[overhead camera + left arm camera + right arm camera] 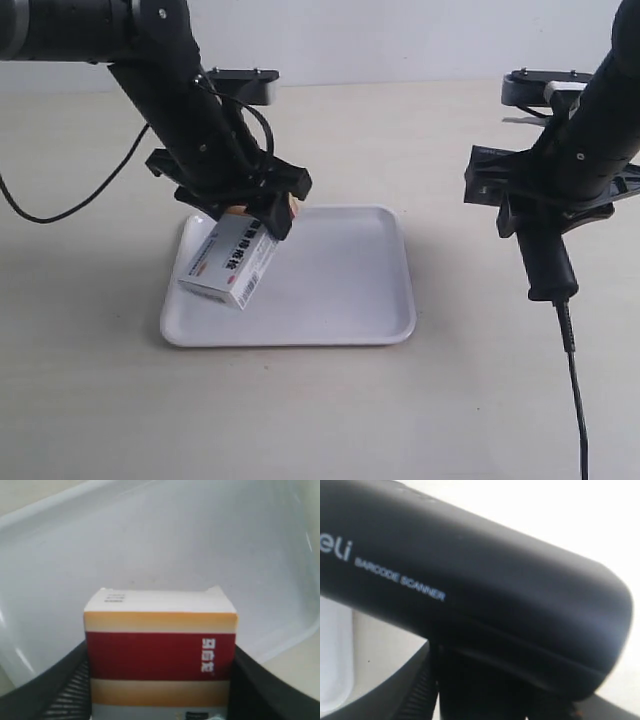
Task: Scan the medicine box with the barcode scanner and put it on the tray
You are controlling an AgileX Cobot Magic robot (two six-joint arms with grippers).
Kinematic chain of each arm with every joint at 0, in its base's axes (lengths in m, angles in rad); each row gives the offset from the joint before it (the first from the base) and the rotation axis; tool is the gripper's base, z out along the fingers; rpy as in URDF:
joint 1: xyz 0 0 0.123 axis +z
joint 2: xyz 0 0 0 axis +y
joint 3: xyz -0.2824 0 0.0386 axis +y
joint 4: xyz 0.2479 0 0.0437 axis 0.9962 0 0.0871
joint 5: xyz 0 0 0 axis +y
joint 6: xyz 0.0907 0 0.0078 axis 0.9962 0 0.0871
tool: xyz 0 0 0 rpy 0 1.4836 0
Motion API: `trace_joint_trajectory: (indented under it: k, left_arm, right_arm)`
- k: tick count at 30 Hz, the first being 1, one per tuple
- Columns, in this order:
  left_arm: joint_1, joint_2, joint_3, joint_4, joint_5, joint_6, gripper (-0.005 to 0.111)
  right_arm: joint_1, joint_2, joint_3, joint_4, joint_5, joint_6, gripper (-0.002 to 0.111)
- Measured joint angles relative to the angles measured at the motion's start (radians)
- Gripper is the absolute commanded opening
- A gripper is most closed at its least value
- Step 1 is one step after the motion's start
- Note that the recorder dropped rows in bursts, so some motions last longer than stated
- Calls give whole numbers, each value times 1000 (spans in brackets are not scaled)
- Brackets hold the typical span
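A: In the exterior view we see the flat white rectangular plastic tray with rounded corners (340, 290) lying on the pale table (100, 400). The arm at that view's left reaches down over the tray's left part, and its black gripper (262, 212) is clamped on the small white rectangular medicine box with blue print (232, 262).

B: We agree. The box hangs tilted, its lower end over the tray's left side; we cannot tell whether it touches the tray floor. At the view's right, well apart from the tray, the other black gripper (530, 195) holds the black pistol-shaped barcode scanner (545, 255), handle pointing down, and its thin dark cable (575, 400) trails toward the bottom edge.

A: Turning to the left wrist view, we find the medicine box (160, 655) filling the middle, its dark red and tan bands facing the camera. The ribbed black fingers (65, 695) press against both of its sides, so this is the left gripper (160, 700), closed on the carton. Behind it lies the white tray (165, 545) with its low rim.

B: In the right wrist view the scanner's boxy head (470, 580) fills nearly everything, with white lettering reading "BARCODE SCANNER". The right gripper's fingers (415, 690) sit against the handle below, gripping it. A sliver of the white tray (335, 655) shows at one edge.
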Motion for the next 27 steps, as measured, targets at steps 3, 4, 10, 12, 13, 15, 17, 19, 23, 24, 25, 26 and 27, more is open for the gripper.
trace_joint_trajectory:
  k: [3, 4, 10, 12, 13, 15, 17, 19, 23, 24, 25, 26, 27]
  left_arm:
    - [-17, 19, 0, -4, -22, 0, 0]
    - [-19, 24, 0, -4, -28, 0, 0]
    - [-19, 58, 0, -4, -69, 0, 0]
    - [-19, 68, 0, -4, -82, 0, 0]
    - [-19, 76, 0, -4, -86, 0, 0]
    - [-19, 91, -2, -3, -94, 0, 0]
    - [-19, 105, -9, 0, -96, 0, 0]
    - [-19, 109, -16, 3, -102, 0, 0]
    - [-19, 109, -30, 11, -110, 0, 0]
    - [-19, 109, -30, 11, -112, 0, 0]
    - [-19, 109, -31, 13, -114, 0, 0]
    - [-19, 109, -31, 15, -117, 0, 0]
    - [-19, 109, -32, 15, -117, 0, 0]
  right_arm:
    - [-4, 47, 0, 0, -8, -8, 0]
    - [-4, 63, 0, 2, -14, -8, 0]
    - [-4, 116, 0, 30, -57, -44, 0]
    - [-4, 123, 0, 39, -73, -52, 0]
    - [-4, 125, 0, 41, -82, -54, 0]
    - [-4, 132, 0, 45, -98, -56, 0]
    - [-4, 141, 0, 45, -109, -58, 0]
    - [-4, 154, 0, 47, -116, -58, 0]
    - [-4, 190, 0, 52, -128, -58, 0]
    - [-4, 192, 0, 55, -139, -58, 0]
    - [-4, 194, 0, 55, -144, -58, 0]
    - [-4, 194, 0, 57, -150, -58, 0]
    - [-4, 194, 0, 56, -158, -58, 0]
